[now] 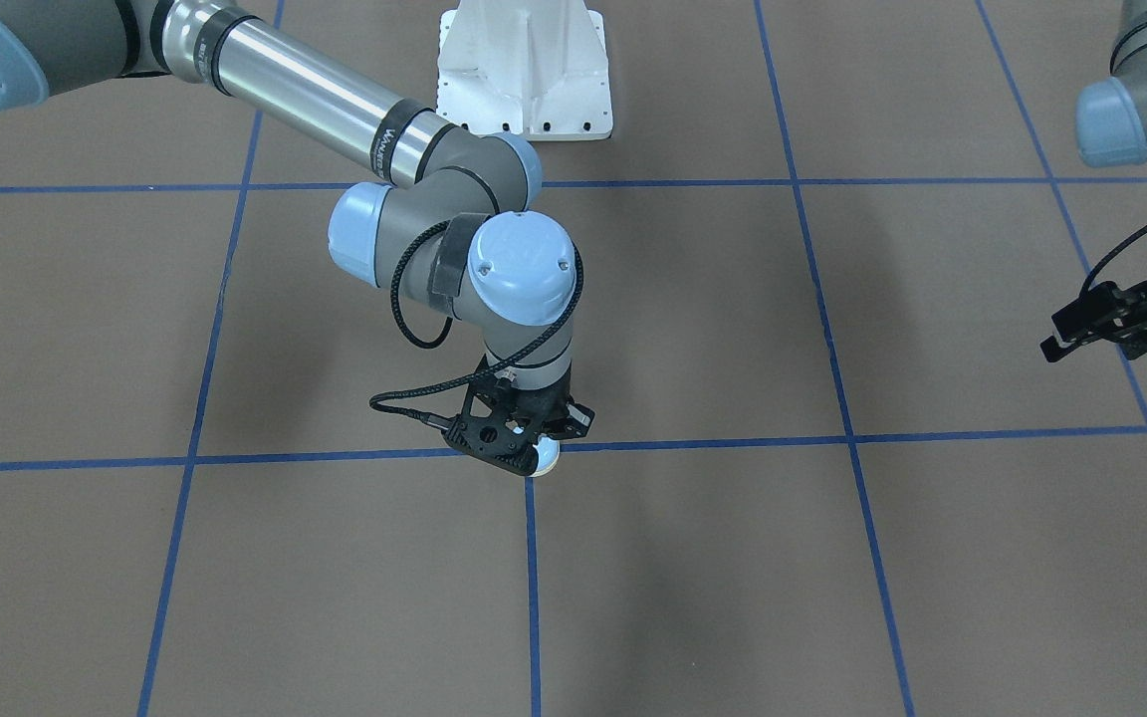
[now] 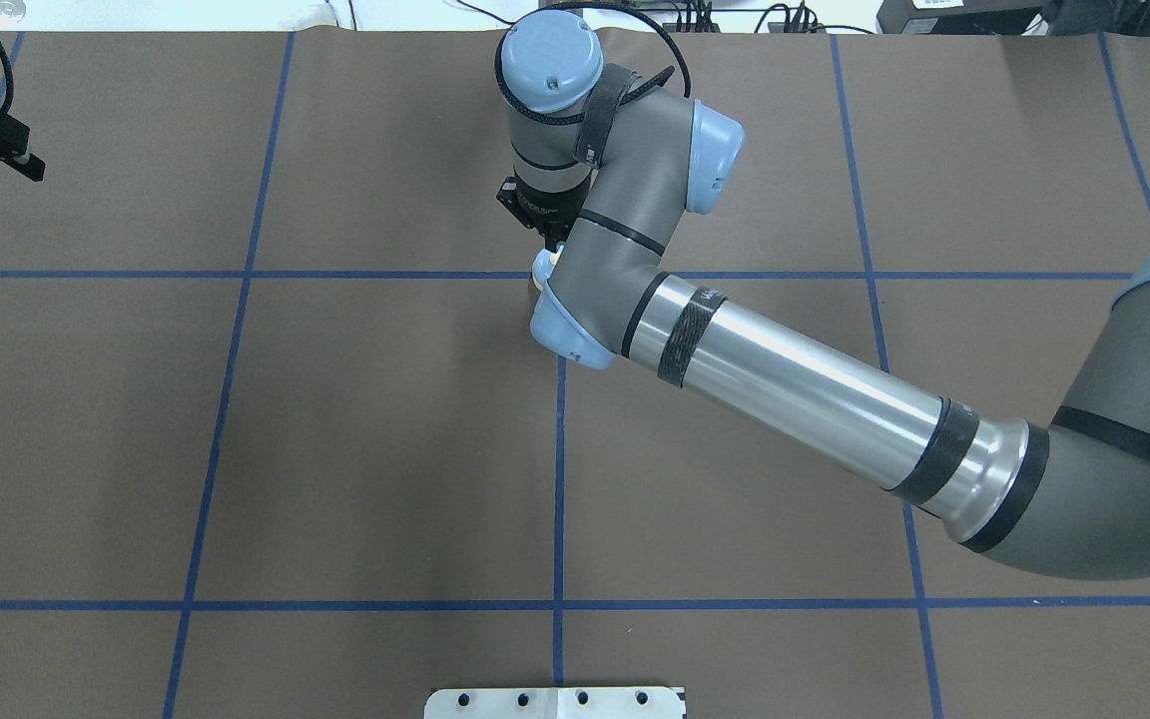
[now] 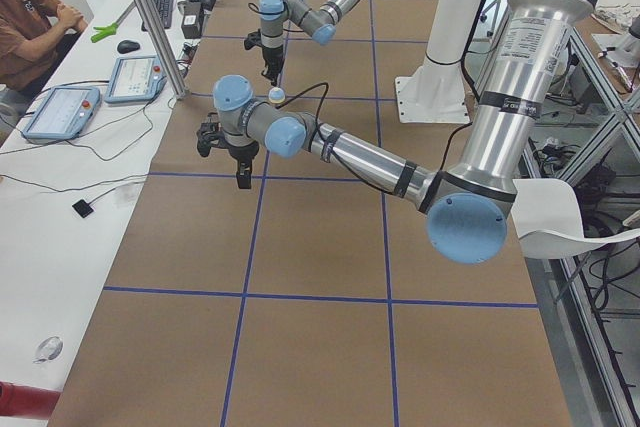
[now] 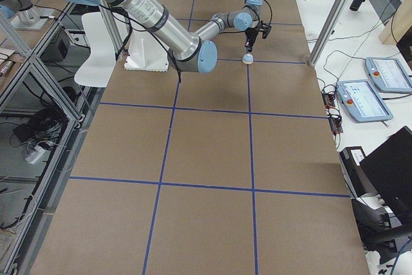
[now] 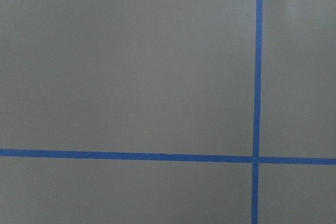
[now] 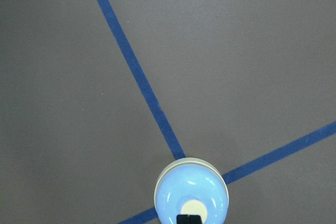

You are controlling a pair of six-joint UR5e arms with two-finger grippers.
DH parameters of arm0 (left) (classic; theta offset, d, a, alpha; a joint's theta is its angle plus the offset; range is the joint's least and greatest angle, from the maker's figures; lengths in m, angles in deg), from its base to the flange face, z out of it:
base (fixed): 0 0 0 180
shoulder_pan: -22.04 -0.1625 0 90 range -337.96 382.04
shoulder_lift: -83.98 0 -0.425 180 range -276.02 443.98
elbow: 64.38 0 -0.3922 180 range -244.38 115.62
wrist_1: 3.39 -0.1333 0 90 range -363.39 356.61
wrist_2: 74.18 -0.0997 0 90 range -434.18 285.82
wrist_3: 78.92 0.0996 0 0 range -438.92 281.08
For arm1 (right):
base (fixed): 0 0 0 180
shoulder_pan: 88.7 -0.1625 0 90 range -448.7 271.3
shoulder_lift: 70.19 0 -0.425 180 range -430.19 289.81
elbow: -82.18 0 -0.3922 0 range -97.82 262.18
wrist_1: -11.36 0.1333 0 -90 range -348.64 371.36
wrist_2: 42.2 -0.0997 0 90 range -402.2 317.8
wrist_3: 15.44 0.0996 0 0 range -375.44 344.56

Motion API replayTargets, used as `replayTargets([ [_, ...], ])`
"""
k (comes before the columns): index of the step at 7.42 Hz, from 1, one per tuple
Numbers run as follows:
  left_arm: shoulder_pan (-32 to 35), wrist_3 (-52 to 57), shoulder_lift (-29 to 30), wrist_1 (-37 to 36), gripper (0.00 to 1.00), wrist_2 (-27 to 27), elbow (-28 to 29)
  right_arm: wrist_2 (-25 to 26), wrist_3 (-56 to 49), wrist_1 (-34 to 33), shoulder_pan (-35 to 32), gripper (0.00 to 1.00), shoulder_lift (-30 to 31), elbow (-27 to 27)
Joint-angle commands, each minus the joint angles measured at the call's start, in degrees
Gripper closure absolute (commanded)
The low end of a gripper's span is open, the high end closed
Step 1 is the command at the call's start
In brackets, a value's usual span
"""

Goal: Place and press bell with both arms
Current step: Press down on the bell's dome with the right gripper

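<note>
Seen from the table's left end, the left arm [image 3: 360,157] is nearest. Its left gripper [image 1: 1066,334] hangs above the bare brown table [image 1: 335,597], well apart from the bell, with its fingers spread. Farther along, the bell [image 6: 191,198] stands upright on a crossing of blue tape lines [image 6: 136,77] near the table's middle. The right gripper [image 6: 189,219] points straight down just above it, fingers pressed together, their tips over the cream button [image 6: 191,207] — whether they touch it cannot be told. Beyond, the right arm [image 2: 795,379] stretches back toward the white pedestal [image 1: 524,70].
</note>
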State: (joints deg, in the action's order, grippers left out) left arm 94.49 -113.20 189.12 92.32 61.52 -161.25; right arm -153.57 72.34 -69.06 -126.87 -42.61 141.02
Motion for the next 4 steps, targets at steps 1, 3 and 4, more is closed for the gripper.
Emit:
replayTargets([
  [1, -0.11, 0.0, 0.07, 0.0, 0.0, 0.0, 0.11, 0.8, -0.07, 0.52, 0.02, 1.0, 0.02, -0.22],
  [3, -0.11, 0.0, 0.16, 0.0, 0.0, 0.0, 0.11, 1.33, 0.02, 4.13, 0.02, 1.0, 0.2, -0.74],
  [4, -0.11, 0.0, 0.16, 0.0, 0.0, 0.0, 0.11, 1.42, -0.07, 4.13, 0.02, 1.0, 0.29, -0.75],
])
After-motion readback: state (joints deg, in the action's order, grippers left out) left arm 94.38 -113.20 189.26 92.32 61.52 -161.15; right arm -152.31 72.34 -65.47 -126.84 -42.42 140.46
